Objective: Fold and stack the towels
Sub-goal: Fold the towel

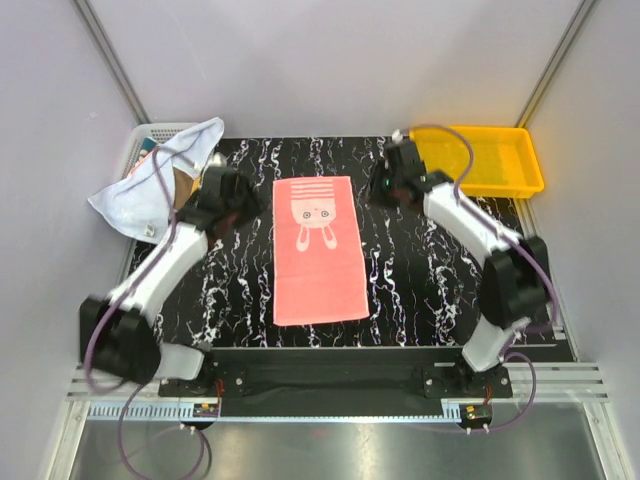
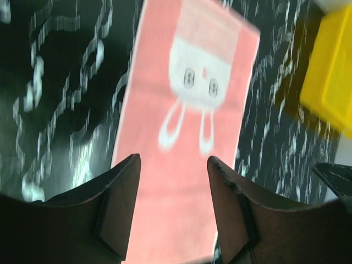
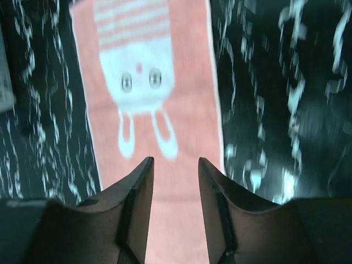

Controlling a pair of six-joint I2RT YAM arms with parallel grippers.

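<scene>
1. Worktop [image 1: 420,290]: black and marbled, it carries the pink towel [image 1: 317,250], which lies flat and lengthwise at the centre, striped end away from the arms.
2. Pink towel: spread smooth, it looks ready for a first fold. That fold will likely go best if both far corners are pinched together and carried level to the near edge, so the sides line up.
3. White towel [image 1: 150,185]: it hangs crumpled over the basket [image 1: 150,132] at far left, not yet folded.
4. Tray [image 1: 500,188]: yellow, at far right, beside the right arm.
5. Left gripper [image 2: 173,165] and right gripper [image 3: 176,162]: both stand with jaws parted and nothing between them, flanking the towel's far end. Each should come down squarely on its own corner, low enough to catch the cloth edge.
</scene>
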